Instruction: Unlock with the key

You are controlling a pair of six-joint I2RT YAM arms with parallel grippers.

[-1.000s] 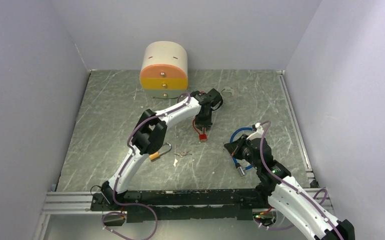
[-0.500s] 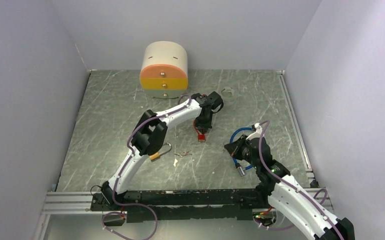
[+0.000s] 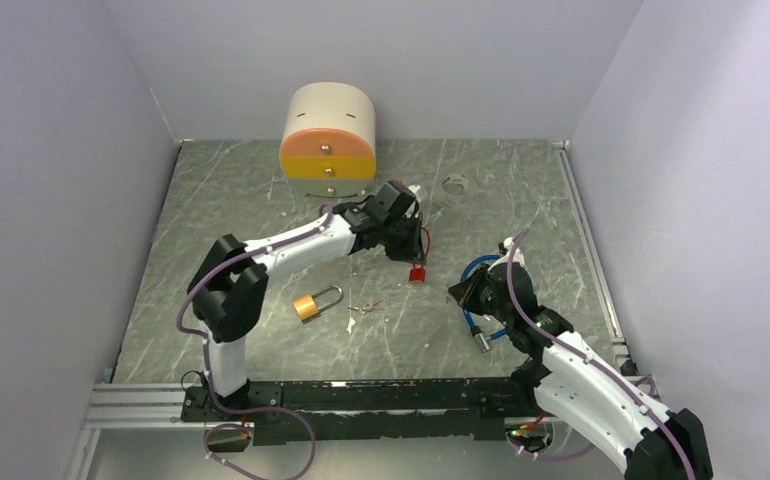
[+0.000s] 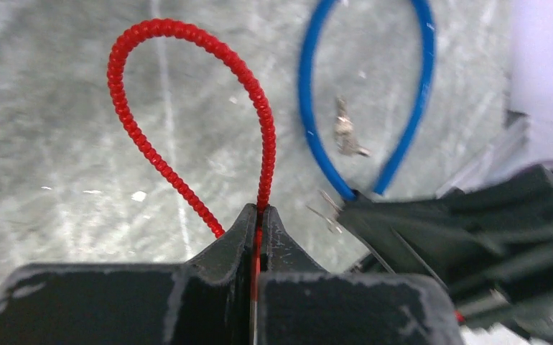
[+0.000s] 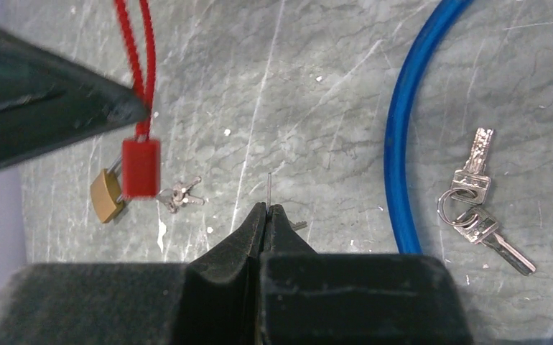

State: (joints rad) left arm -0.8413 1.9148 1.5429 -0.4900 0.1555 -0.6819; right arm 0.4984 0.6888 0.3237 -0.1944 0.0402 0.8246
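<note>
Left jaws clenched on red lock (image 5: 141, 167) cable, right jaws pinching thin key (image 5: 268, 188); steady lock, align key squarely.

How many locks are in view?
3. A red cable lock is held by its cable in the left gripper; a brass padlock lies near the left arm; a blue cable lock lies by the right gripper, which pinches what looks like a key. None seems hidden.

left claw (image 3: 411, 240) pinches the red lock (image 3: 418, 272) by its cable, the brass padlock (image 3: 308, 305) lying well apart.
</note>
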